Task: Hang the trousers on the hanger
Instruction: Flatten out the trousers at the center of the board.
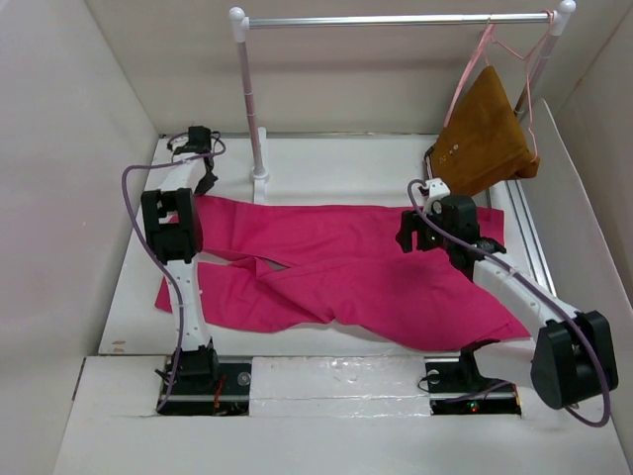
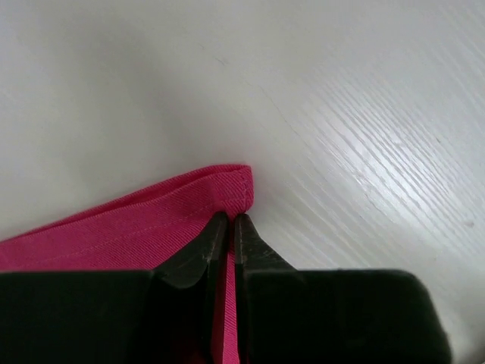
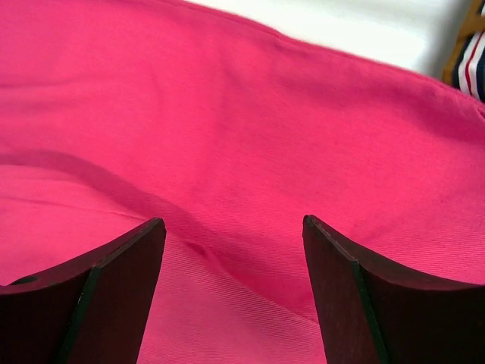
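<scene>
The magenta-pink trousers (image 1: 346, 267) lie spread flat across the table, legs pointing left. My left gripper (image 1: 190, 220) is down at the end of the far leg. In the left wrist view it (image 2: 231, 221) is shut on the hemmed corner of the trousers (image 2: 114, 235). My right gripper (image 1: 413, 234) hovers low over the waist end. Its jaws (image 3: 233, 227) stand open above the pink cloth (image 3: 242, 129) with nothing between them. A pale-pink hanger (image 1: 479, 56) hangs by its hook at the right end of the rail.
A silver rail (image 1: 396, 20) on white posts spans the back. A mustard-brown garment (image 1: 485, 139) hangs from it at the right, close behind the right gripper. White walls enclose the table (image 1: 326, 163). A striped cloth edge (image 3: 471, 61) shows in the right wrist view.
</scene>
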Motion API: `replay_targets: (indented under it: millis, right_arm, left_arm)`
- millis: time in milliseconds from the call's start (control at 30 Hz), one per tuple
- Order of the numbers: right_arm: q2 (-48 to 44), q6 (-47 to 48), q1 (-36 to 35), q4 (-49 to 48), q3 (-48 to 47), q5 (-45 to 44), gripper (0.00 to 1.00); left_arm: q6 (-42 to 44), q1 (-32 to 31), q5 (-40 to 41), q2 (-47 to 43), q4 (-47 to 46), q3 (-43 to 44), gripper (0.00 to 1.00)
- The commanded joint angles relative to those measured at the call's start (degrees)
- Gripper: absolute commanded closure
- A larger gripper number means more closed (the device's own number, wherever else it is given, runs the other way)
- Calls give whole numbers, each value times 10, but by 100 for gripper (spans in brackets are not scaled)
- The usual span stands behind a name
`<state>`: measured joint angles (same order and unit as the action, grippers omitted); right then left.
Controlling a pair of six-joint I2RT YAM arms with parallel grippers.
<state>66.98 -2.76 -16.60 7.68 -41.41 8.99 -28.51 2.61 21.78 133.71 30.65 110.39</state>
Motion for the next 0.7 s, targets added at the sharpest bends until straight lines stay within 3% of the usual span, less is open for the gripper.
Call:
replay_targets:
  millis: [0,133,400,500,567,667]
  right_arm:
    - [25,14,11,-13,-28,25,22]
    - [39,21,-1,-21,-27,23,22]
    - [105,48,-20,-17,-49,38,19]
    - [115,60,-27,-3,-75,33,16]
    - [115,71,-40,6,-90,35,13]
    - [111,77,-59,16,-102,40,14]
  left_arm:
    - [-54,55,-36,-17,35,24,100]
    - [-86,109,-95,-82,-26,-20,100]
    - [-105,109,-118,-118,-66,35,100]
    - [-99,109,-133,-95,-33,60,69]
    - [-88,109,-135,-104,-22,46,39]
    - [-79,109,-117,-166,-21,-27,28]
